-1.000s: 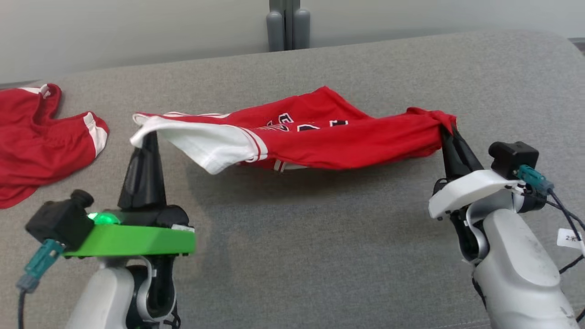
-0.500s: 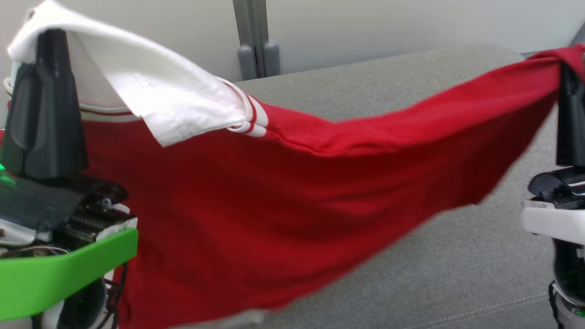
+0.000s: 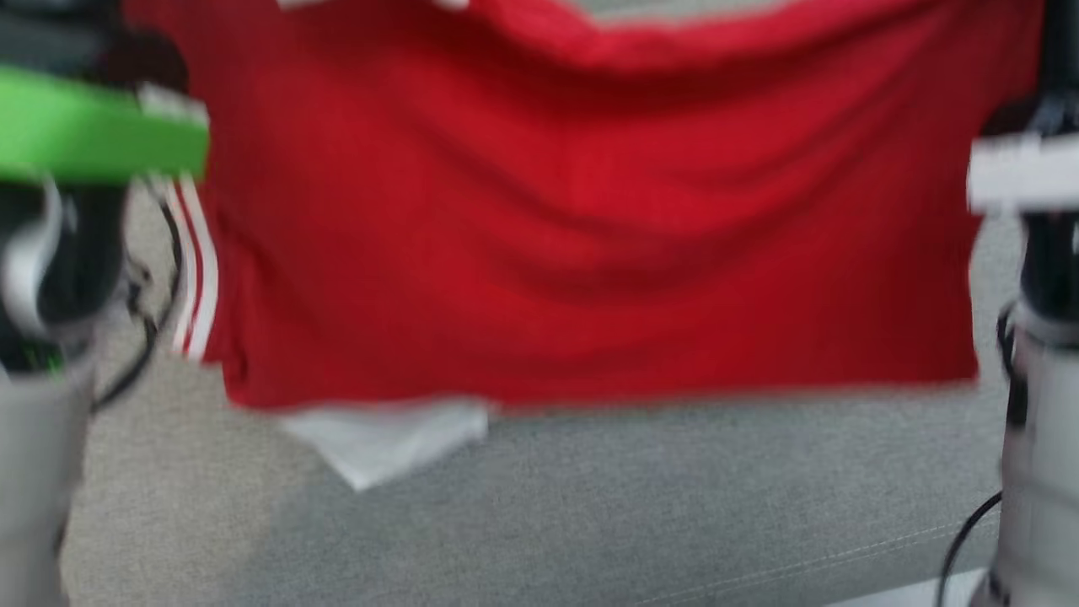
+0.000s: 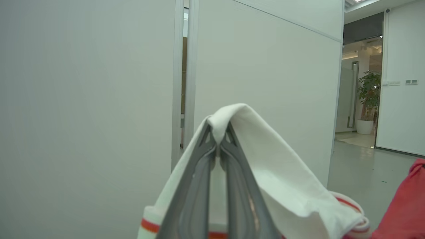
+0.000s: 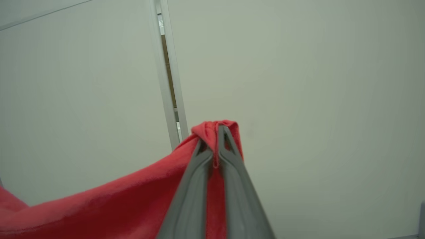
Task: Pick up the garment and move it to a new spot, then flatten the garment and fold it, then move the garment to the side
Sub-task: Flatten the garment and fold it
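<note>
green left wrist plate [image 3: 93,126], white right plate [image 3: 1024,173] (grey forearms [image 3: 25,506]).

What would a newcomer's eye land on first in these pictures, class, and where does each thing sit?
The red garment comes first: it hangs as a broad sheet across the head view, above the grey surface. Next come the left gripper, shut on the garment's white fabric in the left wrist view, and the right gripper, shut on a bunched red corner in the right wrist view.

The garment [image 3: 590,211] is soft matt cloth, the upholstery [image 3: 590,514] coarse grey weave.
</note>
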